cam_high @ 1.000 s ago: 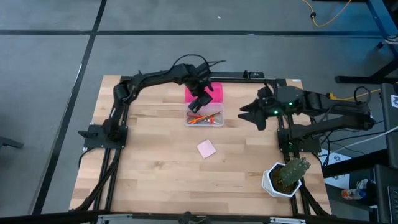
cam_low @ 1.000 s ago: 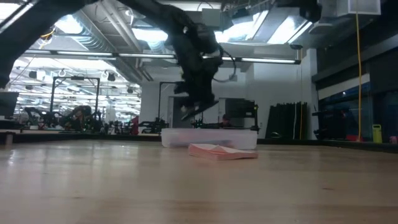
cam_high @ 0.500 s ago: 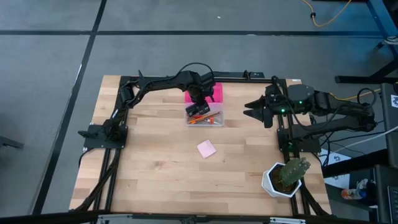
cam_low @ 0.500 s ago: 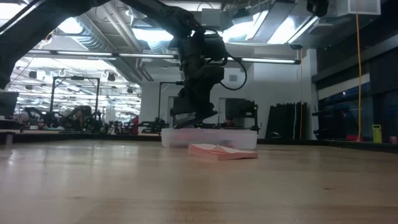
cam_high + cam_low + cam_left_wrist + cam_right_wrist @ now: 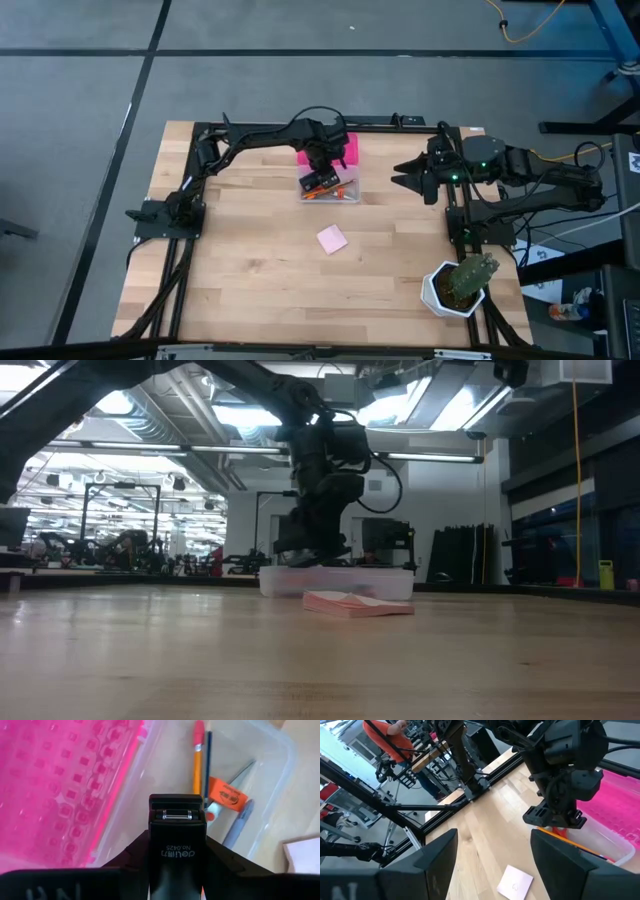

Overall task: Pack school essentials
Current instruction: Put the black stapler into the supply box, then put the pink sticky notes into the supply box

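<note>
Your left pincer (image 5: 320,180) is down over the clear box (image 5: 347,194), clamped on the small black oblong item (image 5: 176,840), which looks like a stapler by its printed brand. The left wrist view shows that item held between the dark fingers, pointing into the box, with the pink lid (image 5: 60,785) lying just beside it on the far side.

Already lying in the box are the orange pencil (image 5: 198,765), a slim pen (image 5: 208,760), an orange-red piece (image 5: 227,795) and what seems to be a scissor blade (image 5: 239,827). The pink notepad (image 5: 332,239) is on the bare tabletop (image 5: 250,270), nearer than the box and apart from it.

To finish this step well, lower until the black item is close to the box floor before you let the fingers part, so it drops flat and does not bounce onto the pencil or tip over the rim. Aim for the free patch near the lid-side wall. Then lift straight up so the fingers clear the walls.

Your right pincer (image 5: 405,179) waits with its fingers spread wide at the right of the box, above the tabletop. I judge the notepad is the next pick.
</note>
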